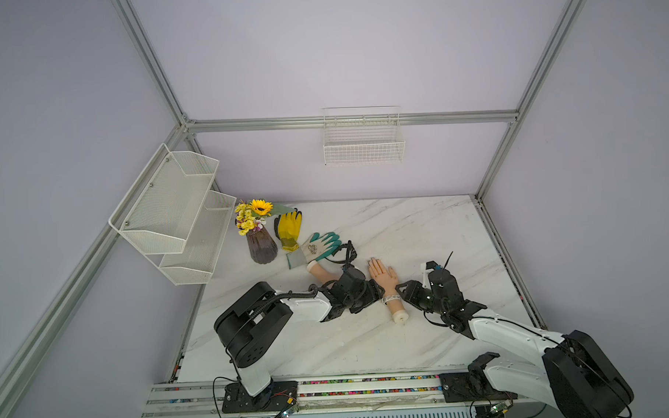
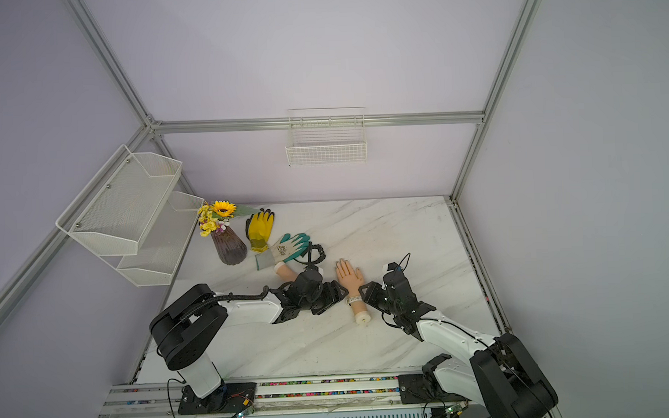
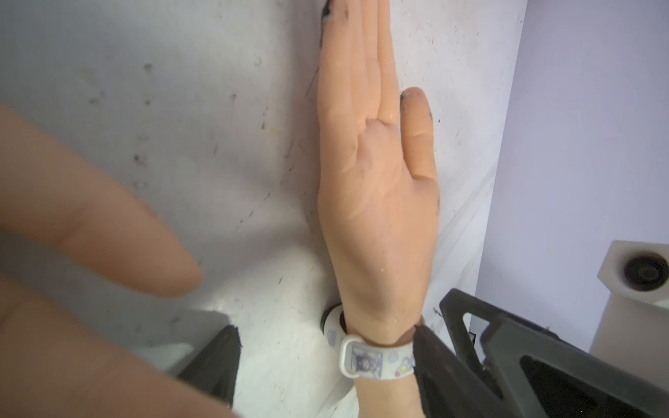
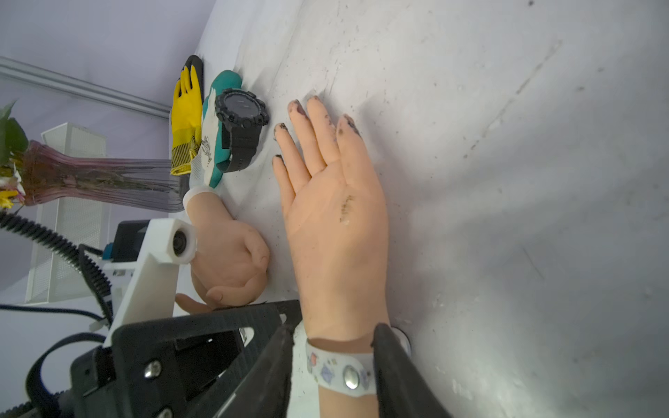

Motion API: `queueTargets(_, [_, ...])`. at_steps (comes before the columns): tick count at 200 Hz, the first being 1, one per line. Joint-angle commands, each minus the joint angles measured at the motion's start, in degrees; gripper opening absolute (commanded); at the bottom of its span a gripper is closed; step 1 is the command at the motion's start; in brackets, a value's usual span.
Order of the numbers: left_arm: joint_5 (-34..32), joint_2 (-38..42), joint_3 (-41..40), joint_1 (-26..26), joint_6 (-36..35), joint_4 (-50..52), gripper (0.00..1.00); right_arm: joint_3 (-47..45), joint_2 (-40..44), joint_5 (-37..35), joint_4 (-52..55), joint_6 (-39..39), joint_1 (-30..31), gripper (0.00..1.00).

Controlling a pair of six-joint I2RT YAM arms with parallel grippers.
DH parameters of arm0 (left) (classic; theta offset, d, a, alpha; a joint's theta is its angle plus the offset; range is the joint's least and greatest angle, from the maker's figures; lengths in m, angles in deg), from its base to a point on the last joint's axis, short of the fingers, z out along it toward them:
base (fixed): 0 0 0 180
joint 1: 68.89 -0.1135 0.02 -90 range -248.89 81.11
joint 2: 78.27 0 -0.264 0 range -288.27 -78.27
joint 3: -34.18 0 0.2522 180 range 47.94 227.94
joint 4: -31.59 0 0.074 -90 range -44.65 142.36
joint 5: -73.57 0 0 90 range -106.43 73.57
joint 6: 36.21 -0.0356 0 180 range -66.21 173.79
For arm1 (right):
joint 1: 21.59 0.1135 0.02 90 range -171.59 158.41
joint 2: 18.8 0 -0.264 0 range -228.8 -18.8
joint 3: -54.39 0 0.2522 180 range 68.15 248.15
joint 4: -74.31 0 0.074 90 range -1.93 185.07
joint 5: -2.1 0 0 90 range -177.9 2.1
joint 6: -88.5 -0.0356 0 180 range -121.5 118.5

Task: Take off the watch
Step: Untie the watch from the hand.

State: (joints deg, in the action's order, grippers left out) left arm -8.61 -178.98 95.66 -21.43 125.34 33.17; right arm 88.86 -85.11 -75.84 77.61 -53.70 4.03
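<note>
Dummy hand (image 1: 383,272) flat on the marble counter (image 1: 422,233), palm up, fingertips toward the back wall, just below mid-frame in both top views. White watch (image 4: 344,367) strapped round its wrist, not off yet. The band is patterned; its square face shows in the left wrist view, a metal stud in the right wrist view.

Right jaws straddle the wrist at the band, partly open. One finger (image 4: 389,362) is against the band's edge. The other finger (image 4: 280,362) is just beside it, a sliver of counter between. Nothing clamped.

Left jaws sit at the same wrist from the opposite side, spread wider. One finger (image 3: 427,354) touches the band; the other finger (image 3: 221,362) is well apart on bare counter. No hold.

Second dummy hand (image 4: 231,260), fingers curled, lies beside the left arm. Up and left of it in a top view: green glove (image 1: 322,245), black watch (image 4: 240,123) against that glove, yellow glove (image 1: 288,228), vase (image 1: 261,247) of flowers.
</note>
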Motion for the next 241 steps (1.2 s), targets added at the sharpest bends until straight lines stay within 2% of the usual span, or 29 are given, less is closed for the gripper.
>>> queueTargets(1, [-0.1,-1.1,1.6,-1.1,1.5,-4.0,0.75,-1.6,-0.6,3.1,-4.9,0.8,-0.2,0.38])
queueTargets(92, [3.2,-7.9,4.3,-1.7,4.1,-10.6,0.49,-4.4,-1.7,5.1,-8.3,-0.1,-0.2,0.37])
queueTargets(139, [3.0,-9.6,4.7,-1.9,4.1,-11.0,0.30,-5.7,-2.3,7.4,-12.1,-2.7,-0.2,0.33])
queueTargets(167, [1.5,-9.7,4.7,-1.9,4.1,-9.2,0.25,-8.3,0.4,9.7,-13.7,-6.0,-0.1,0.32])
queueTargets(205, [0.1,-10.1,5.5,-2.1,2.1,-7.1,0.17,-13.7,8.5,10.6,-15.7,-10.6,-0.1,0.32])
queueTargets(241, [1.0,-10.8,5.2,-2.1,2.0,-8.8,0.11,-13.8,6.7,8.5,-18.5,-11.3,0.0,0.36])
